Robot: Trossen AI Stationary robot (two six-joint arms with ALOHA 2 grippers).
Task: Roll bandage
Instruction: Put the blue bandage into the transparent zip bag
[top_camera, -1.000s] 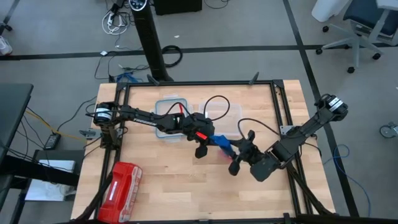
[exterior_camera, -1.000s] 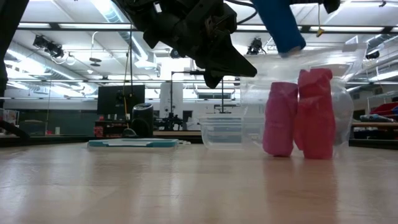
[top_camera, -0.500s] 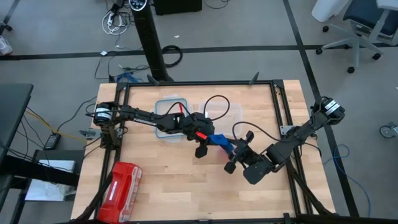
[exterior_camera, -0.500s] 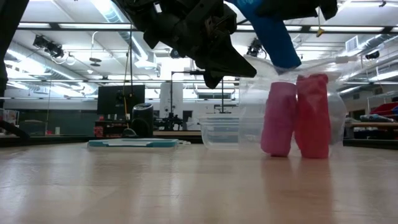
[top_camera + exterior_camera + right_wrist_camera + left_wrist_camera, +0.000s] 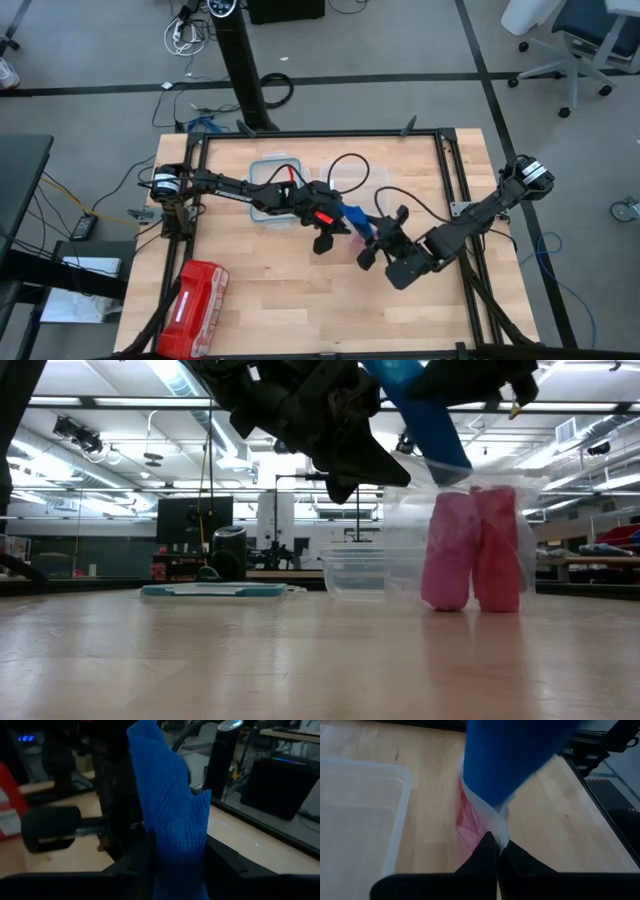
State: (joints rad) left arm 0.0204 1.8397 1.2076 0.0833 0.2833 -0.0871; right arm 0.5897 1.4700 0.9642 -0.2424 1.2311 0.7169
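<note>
Counter point(image 5: 300, 310) of pale wood carries everything, both dark arms meeting near its middle. Clear plastic bin point(image 5: 272, 190) lies at the far side under the left arm; in the left wrist view its rim shows beside bare wood. Red zip pouch point(image 5: 195, 296) with white markings lies near the front left corner, well apart from the arms. Clear plastic bag point(image 5: 470, 540) with two pink fabric rolls point(image 5: 472, 560) upright inside stands on the counter in the low view, just below the blue band. Left gripper point(image 5: 325, 232) is fully closed, its fingers point(image 5: 490, 860) pinched together on a thin bit of the clear bag, pink showing behind. Right gripper point(image 5: 380, 238) is partly closed around the bandage point(image 5: 357, 221), fingers point(image 5: 135, 862) on either side of the blue strip. Bandage hangs off the counter between the two grippers, bright blue, slanting down toward the bag top in the low view.
</note>
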